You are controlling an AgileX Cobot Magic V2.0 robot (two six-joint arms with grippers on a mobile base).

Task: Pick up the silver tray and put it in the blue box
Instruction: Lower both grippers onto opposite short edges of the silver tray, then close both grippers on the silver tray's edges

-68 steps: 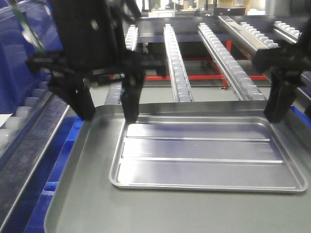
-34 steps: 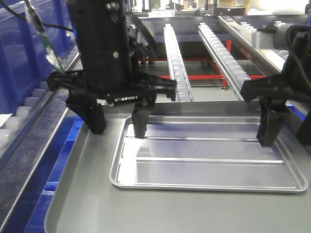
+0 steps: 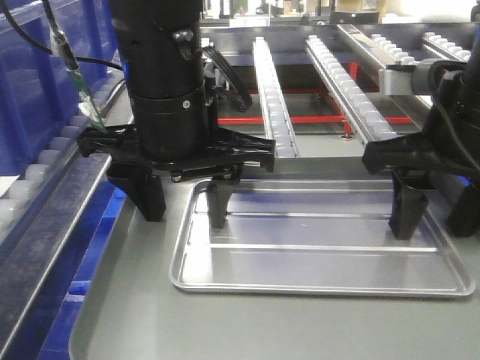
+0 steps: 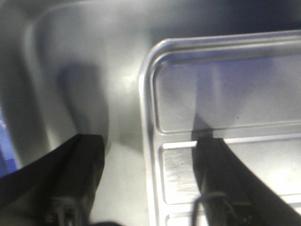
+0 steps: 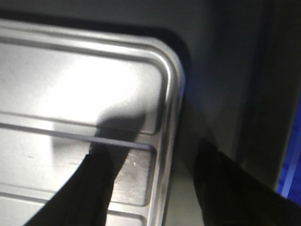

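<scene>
Front-facing: silver tray [image 3: 322, 259] in lrg grey tray [image 3: 131, 300]

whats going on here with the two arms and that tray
Both arms are set over the silver tray, which lies flat inside a larger grey tray. The left gripper and right gripper are open, each straddling one short edge: one finger inside the lip, one outside. Nothing is clamped or lifted yet.
</scene>
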